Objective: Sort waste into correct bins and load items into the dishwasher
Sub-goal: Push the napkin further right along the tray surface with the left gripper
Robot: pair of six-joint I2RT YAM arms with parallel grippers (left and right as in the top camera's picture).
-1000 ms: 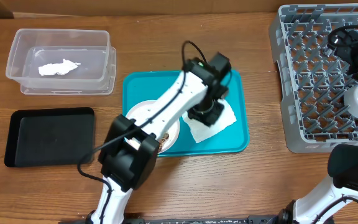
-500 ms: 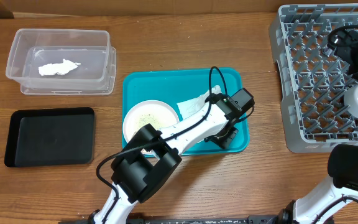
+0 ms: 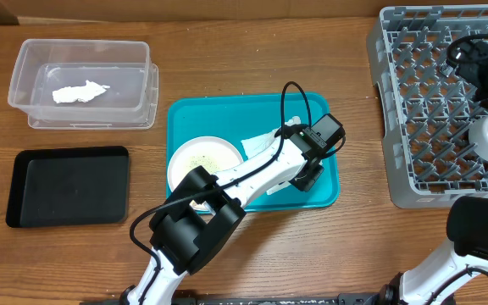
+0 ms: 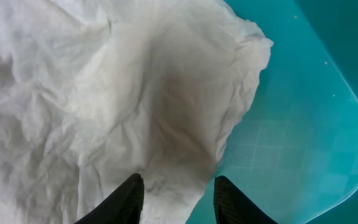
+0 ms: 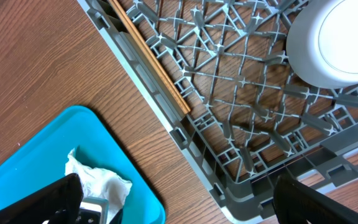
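Left hand (image 4: 178, 198) low over the napkin (image 4: 104, 106) on the teal tray (image 4: 303, 124), fingers parted, the paper's rumpled edge lying between them, not pinched. Plate (image 3: 195, 161) beside it on the same tray, speckled. Right hand (image 5: 179, 202) spread wide above the grey rack (image 5: 241, 93), holding nothing; chopsticks (image 5: 148, 56) along the rack's edge, white dish (image 5: 334, 43) inside. Second napkin (image 3: 80, 91) in the clear tub (image 3: 24, 85); black tray (image 3: 66, 185) on the bench (image 3: 227, 59).

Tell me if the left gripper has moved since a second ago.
Yes. The left gripper shifted right, toward the teal tray's right edge, over the napkin.
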